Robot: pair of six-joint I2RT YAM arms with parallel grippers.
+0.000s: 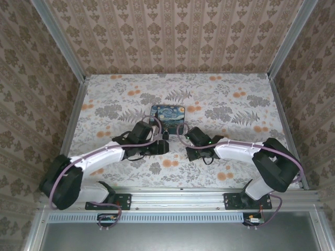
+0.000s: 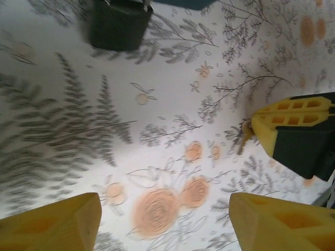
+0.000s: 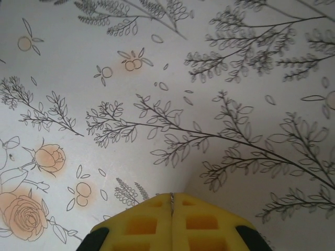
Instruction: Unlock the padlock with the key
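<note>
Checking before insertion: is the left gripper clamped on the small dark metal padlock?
No, the left gripper is open and the padlock sits apart from it.

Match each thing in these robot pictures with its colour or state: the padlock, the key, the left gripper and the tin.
Column one:
1. padlock
2. key
3. left gripper
4. tin

Column two:
a. dark blue with a swirly print
b. open, with nothing between its jaws
c. dark grey, close to the tin
d. pinched in the shut right gripper

Pairs: 1-c, 2-d, 3-b, 4-a.
</note>
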